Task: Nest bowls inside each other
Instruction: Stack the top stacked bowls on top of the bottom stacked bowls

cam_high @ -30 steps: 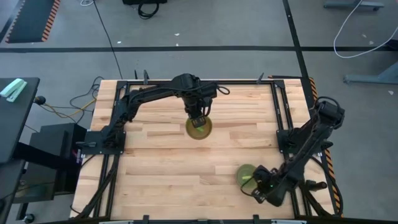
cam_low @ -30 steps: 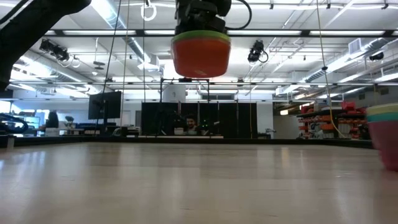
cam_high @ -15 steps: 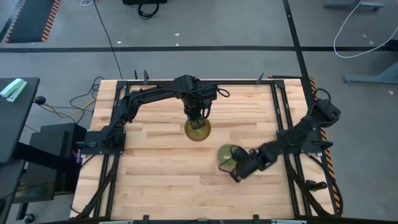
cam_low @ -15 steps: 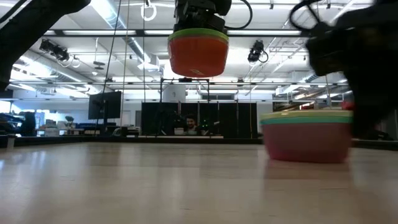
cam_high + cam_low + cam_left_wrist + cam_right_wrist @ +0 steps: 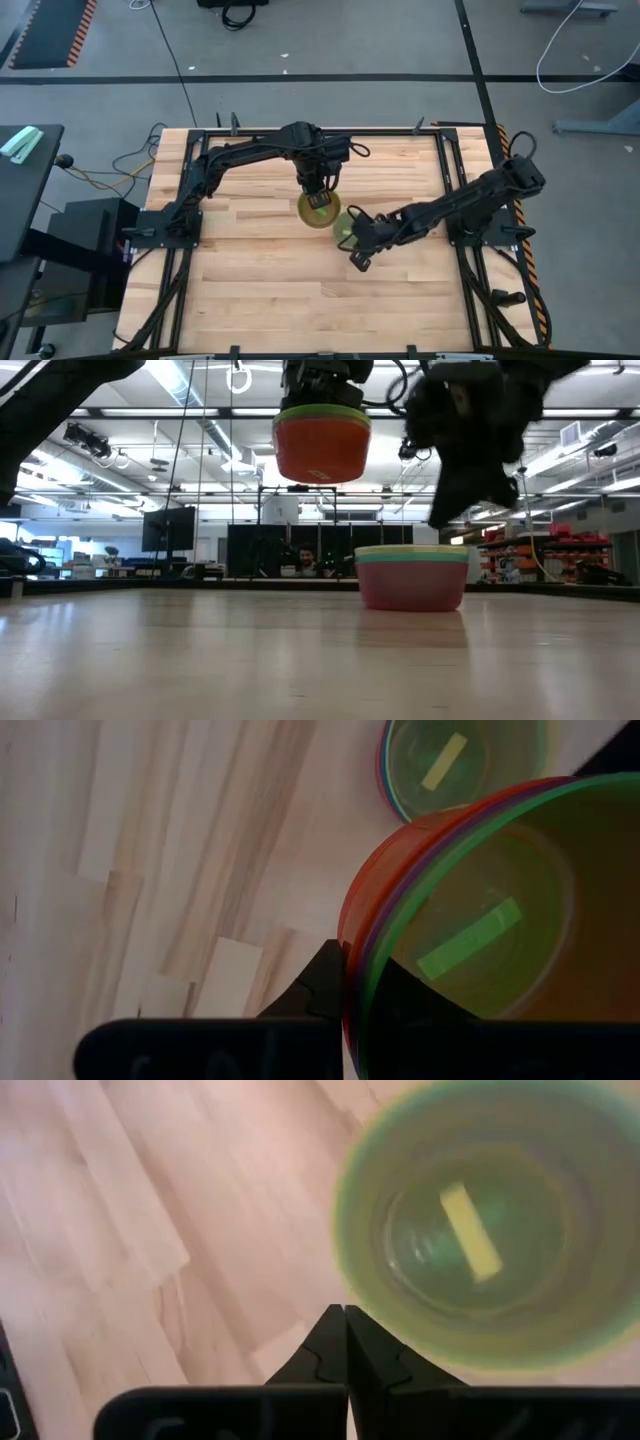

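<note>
Bowls sit in two stacks. From above, my left gripper (image 5: 320, 196) pinches the orange stack (image 5: 320, 209) at table middle; pink stack (image 5: 348, 227) lies at its four o'clock. Low view: pink stack on wood. Right gripper (image 5: 345, 1342) is closed, empty.

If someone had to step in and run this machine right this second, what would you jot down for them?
Left gripper: shut on the orange-bottomed stack, held in the air over mid-table.
Right gripper: shut and empty, next to the pink-bottomed stack.
Pink-bottomed stack: stands on the table, close beside the raised stack in the high view.
Done: the bowls sit nested in two stacks.
Left: lower the orange-bottomed stack into the pink-bottomed one, probably after moving the right arm aside.
</note>
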